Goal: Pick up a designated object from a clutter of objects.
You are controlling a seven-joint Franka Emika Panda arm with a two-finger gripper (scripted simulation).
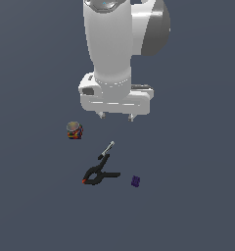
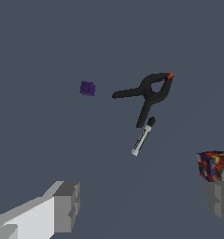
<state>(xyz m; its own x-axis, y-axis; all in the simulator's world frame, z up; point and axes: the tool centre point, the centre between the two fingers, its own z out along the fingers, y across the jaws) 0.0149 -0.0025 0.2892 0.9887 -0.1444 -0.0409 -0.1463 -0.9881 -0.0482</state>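
Observation:
The designated object is a black spring clamp with two long handles and a red-orange jaw tip, lying flat on the grey floor. My gripper hangs above and behind the clutter, open, with nothing between its fingers. A thin black-and-silver marker lies close to one clamp handle. The small purple cube sits off the clamp's handle ends. A short colourful can stands apart, near one fingertip in the wrist view.
The grey floor spreads flat around the small cluster. The white arm body rises above the gripper in the exterior view.

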